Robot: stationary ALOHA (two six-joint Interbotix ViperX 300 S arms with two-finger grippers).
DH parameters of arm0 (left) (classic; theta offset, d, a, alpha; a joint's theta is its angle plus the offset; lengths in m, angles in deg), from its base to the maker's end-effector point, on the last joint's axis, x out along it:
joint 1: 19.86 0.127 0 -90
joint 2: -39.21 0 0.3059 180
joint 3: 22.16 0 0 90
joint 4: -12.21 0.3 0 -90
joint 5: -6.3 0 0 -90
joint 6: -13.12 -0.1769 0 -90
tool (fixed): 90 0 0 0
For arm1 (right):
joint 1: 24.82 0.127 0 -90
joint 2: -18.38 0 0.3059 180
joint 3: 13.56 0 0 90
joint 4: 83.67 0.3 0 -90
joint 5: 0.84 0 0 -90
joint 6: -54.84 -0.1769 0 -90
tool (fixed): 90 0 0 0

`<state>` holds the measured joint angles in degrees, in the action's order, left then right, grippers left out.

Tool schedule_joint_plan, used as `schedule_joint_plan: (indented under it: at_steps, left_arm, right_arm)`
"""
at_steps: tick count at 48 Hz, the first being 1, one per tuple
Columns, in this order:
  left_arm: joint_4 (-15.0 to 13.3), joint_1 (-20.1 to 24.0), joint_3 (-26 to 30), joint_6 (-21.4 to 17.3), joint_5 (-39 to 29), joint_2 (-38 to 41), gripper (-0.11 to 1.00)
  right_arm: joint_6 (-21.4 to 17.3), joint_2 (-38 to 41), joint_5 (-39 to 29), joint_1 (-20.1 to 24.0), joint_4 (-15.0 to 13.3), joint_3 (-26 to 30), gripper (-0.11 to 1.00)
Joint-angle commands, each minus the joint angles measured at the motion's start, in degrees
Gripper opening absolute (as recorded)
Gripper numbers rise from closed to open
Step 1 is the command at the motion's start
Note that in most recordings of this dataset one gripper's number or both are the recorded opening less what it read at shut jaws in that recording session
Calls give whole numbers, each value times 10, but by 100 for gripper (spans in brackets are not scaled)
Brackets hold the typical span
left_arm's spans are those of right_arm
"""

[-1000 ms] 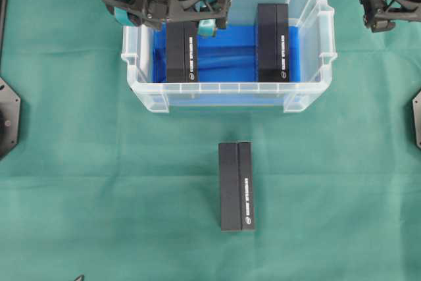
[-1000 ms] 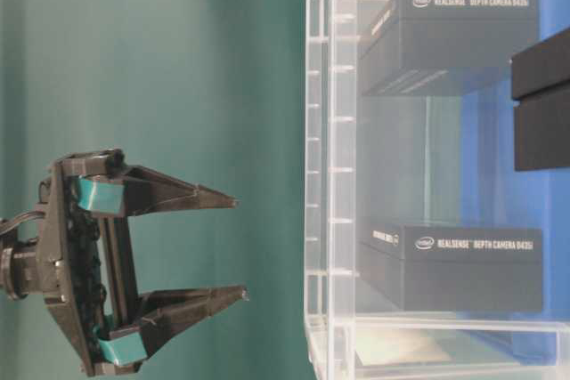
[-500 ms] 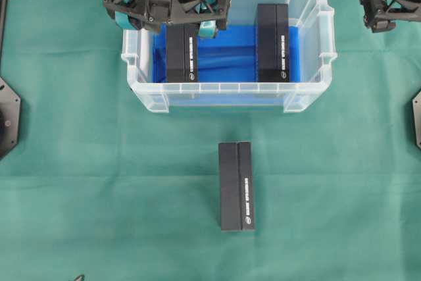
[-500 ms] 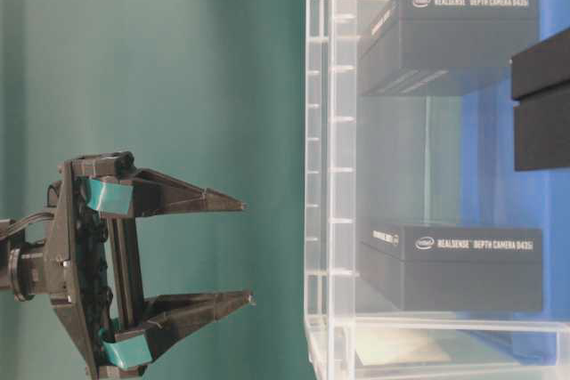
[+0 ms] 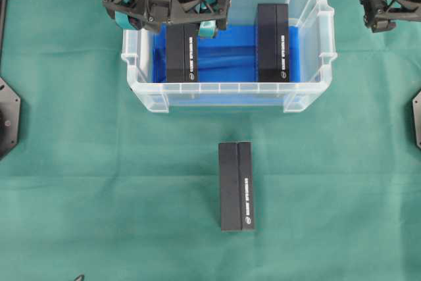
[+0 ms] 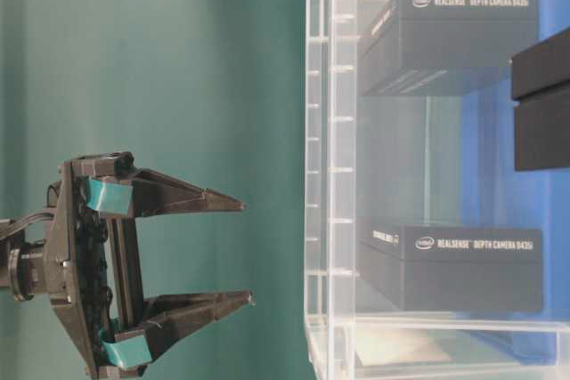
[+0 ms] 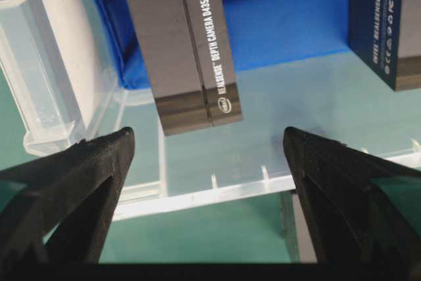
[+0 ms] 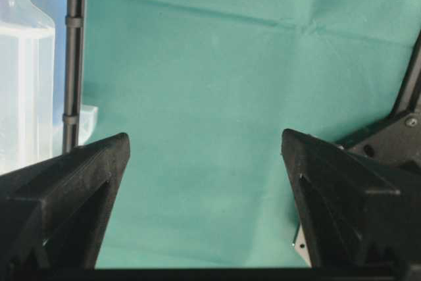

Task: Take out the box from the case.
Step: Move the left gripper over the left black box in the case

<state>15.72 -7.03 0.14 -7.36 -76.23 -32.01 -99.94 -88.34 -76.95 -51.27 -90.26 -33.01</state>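
Two boxes (image 5: pixel 181 52) in case (image 5: pixel 309 100) (blue-lined), one outside (image 5: pixel 237 186)

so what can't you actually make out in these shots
- Left box, overhead view: its far end is hidden under the left end effector.
- Right end effector, overhead view: cut off by the frame's right edge, fingertips unseen.
- Right box, left wrist view: cropped by the frame edge.
- Case, right wrist view: only a corner shows, contents not visible.
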Motion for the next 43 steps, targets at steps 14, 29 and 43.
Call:
schedule_joint_plan:
  at_steps: [14,29,43]
  left_arm:
    - [3,-1,4,2,-1,-12,94]
    - [3,-2,-6,4,2,-12,94]
    - [3,2,-48,4,40,-11,94]
  right_arm:
    - [1,-5,2,1,-1,7,91]
    - [1,-6,3,1,-2,7,91]
    - [1,-6,4,1,-2,2,91]
